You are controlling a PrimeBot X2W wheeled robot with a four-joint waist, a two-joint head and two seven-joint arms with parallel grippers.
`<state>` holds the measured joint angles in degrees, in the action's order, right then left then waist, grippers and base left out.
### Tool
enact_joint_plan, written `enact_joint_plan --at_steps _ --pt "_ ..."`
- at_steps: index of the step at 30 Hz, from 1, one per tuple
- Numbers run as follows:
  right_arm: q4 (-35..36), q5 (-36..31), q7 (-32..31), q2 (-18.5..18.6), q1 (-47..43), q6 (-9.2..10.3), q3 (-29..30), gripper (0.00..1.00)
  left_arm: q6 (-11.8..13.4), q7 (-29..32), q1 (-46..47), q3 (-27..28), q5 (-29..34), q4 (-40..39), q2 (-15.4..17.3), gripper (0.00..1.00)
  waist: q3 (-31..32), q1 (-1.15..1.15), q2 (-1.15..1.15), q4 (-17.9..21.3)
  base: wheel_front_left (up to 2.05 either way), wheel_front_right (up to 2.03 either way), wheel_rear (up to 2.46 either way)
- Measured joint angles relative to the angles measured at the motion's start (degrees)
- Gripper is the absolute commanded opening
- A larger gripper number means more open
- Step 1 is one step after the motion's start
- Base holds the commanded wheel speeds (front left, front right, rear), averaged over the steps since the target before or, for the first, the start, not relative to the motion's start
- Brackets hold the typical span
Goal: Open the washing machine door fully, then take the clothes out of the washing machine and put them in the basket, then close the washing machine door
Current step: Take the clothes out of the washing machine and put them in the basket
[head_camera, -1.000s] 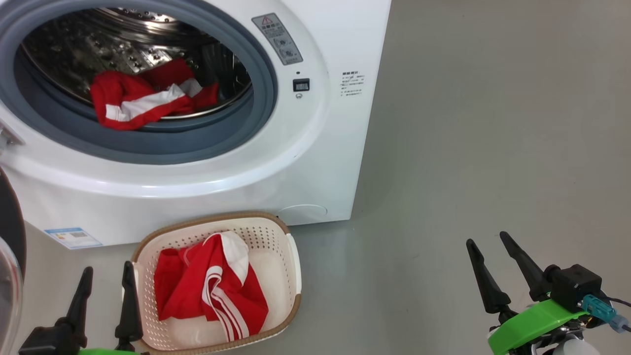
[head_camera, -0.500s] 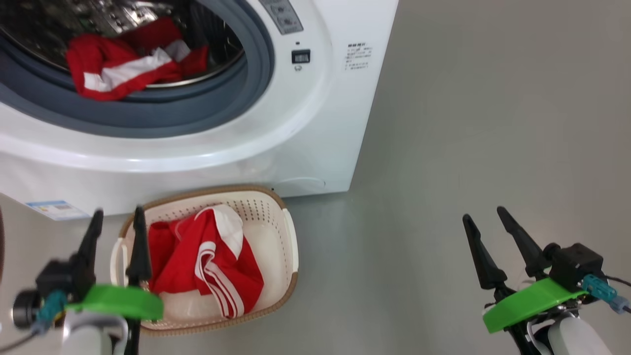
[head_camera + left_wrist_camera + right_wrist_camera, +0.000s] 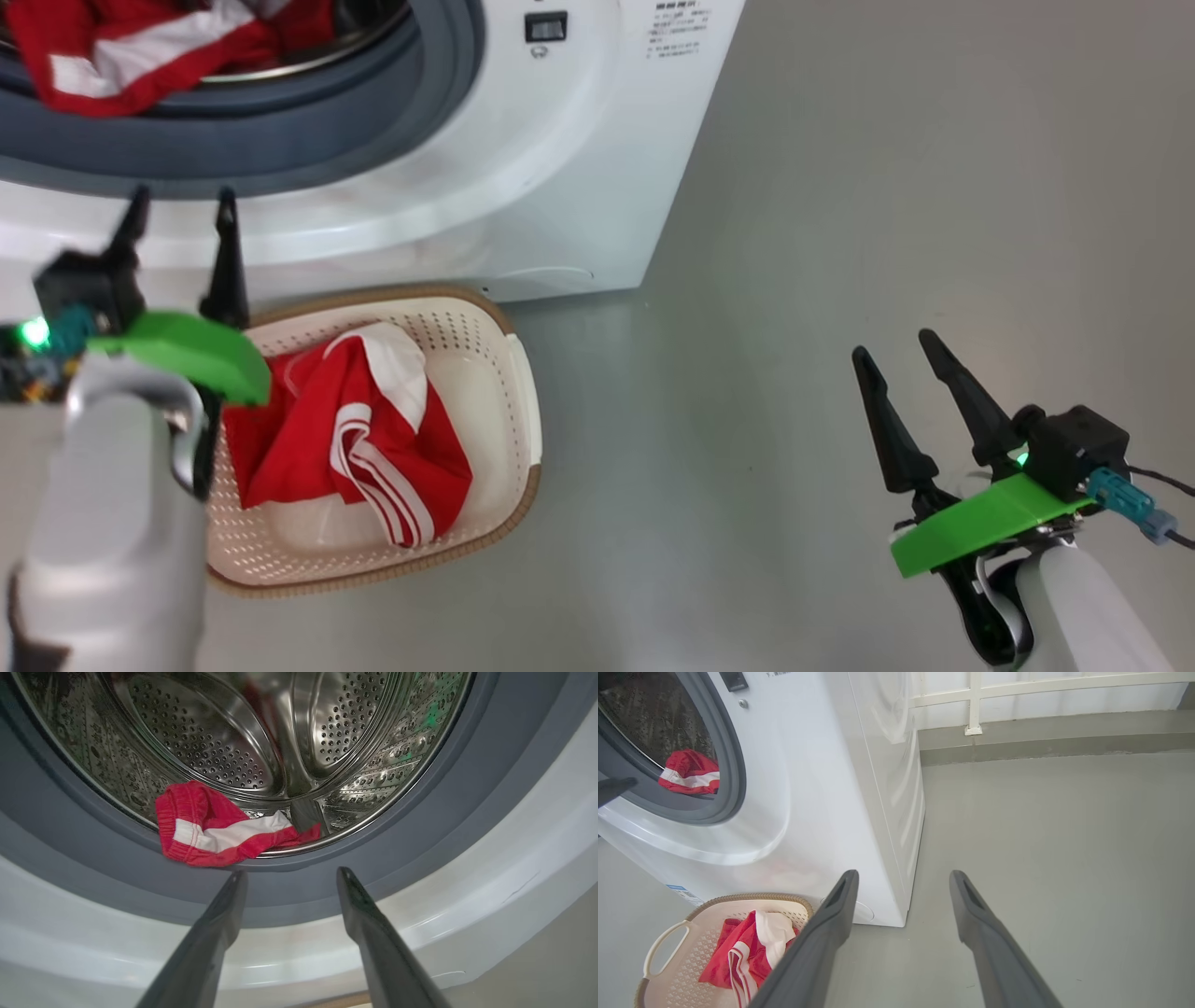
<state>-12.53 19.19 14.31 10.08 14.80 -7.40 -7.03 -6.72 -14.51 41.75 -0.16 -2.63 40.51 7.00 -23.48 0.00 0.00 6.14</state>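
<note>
Clothes (image 3: 140,47) are lying in two places: at left, one red garment (image 3: 219,830) is resting at the drum lip of the washing machine (image 3: 560,187), the left pincer (image 3: 183,198) hovering wide and empty before it; centrally, another garment (image 3: 345,429) is sitting in the basket (image 3: 523,411); at right, the right pincer (image 3: 892,343) is hanging wide and empty. Unloading is looking about half done; door closing is waiting.

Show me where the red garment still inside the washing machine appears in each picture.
Head view: red garment at the top left corner.
Left wrist view: the garment just left of centre.
Right wrist view: the garment upper left, near the edge.
Shared landmark: the grey rubber ring directly below it.
</note>
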Motion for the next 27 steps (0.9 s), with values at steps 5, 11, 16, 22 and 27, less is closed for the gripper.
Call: enact_joint_plan --at_steps 5,11,16,22,27 --pt "0.03 0.0 0.0 -0.34 1.5 0.0 -1.0 1.0 1.22 0.24 8.75 -0.71 1.53 8.09 2.03 1.0 -2.17 0.0 0.0 0.98 0.0 0.0 0.0" --pt "0.11 0.0 0.0 -0.59 2.7 0.0 -1.48 1.0 3.26 0.38 17.62 -1.69 3.04 16.5 3.5 1.0 -4.47 0.0 0.0 1.95 0.0 0.0 0.0" --pt "0.25 0.0 0.0 -0.97 4.31 0.0 -1.92 1.0 4.21 0.38 22.81 -2.97 4.36 22.06 4.8 1.0 -6.11 0.0 0.0 2.85 0.0 0.0 0.0" --pt "0.31 0.0 0.0 -1.26 4.85 0.0 -2.83 1.0 5.03 0.37 27.66 -4.81 5.71 26.5 6.92 1.0 -7.59 0.0 0.0 4.15 0.0 0.0 0.0" --pt "0.33 0.01 0.0 -1.53 6.2 0.0 -3.37 1.0 5.68 0.38 31.04 -6.26 7.57 29.53 8.87 1.0 -8.87 0.0 0.0 5.18 0.0 0.0 0.0"
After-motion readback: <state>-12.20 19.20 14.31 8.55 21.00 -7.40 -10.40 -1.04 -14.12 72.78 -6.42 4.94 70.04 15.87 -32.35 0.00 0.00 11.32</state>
